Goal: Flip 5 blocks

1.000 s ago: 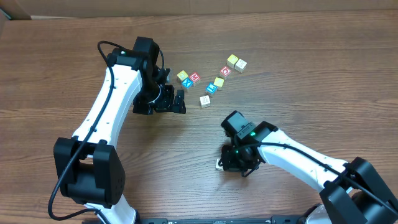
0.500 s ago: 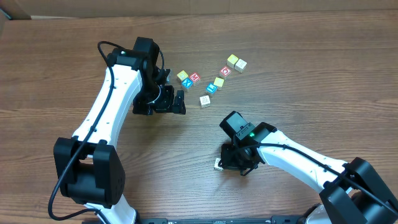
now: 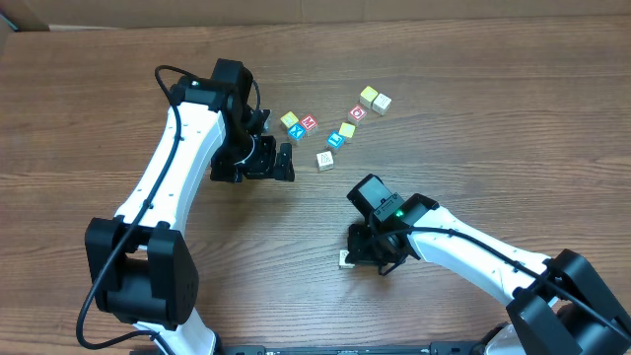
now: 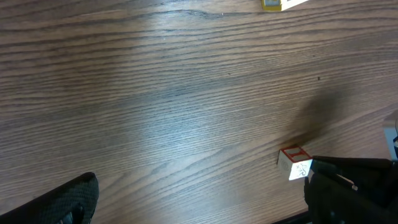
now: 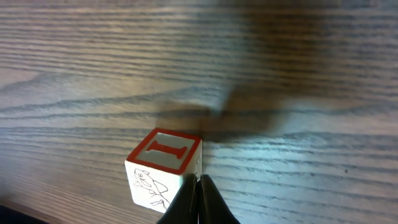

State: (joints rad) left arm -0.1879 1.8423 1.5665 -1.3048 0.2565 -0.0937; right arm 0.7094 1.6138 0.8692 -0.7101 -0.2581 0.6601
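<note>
From overhead, the left hand sat left of the worktop's middle. Its fingers were wide apart and held nothing. A loose scatter of blocks lay just right of it, toward the far edge, their faces too small to read. The lone block lay well apart from them, nearer the near edge, against the front of the right hand. That hand's fingers were hidden under its own black body.

The left wrist view showed mostly bare wood grain. A red-framed block with a faint drawing on a white face lay toward the lower right. One side of it was covered by a dark shape cut off at the frame's edge. That shape was the right hand's fingers, and this block was the lone one. Another dark, textured shape was cut off at the lower left corner. A yellow block was sliced by the top edge.

In the right wrist view, the lone block stood upright, with a red-bordered letter I on top. The line drawing on its white side lay within the frame. The right hand's fingertips were pressed together with no gap, touching the block's lower right edge and gripping nothing.
</note>
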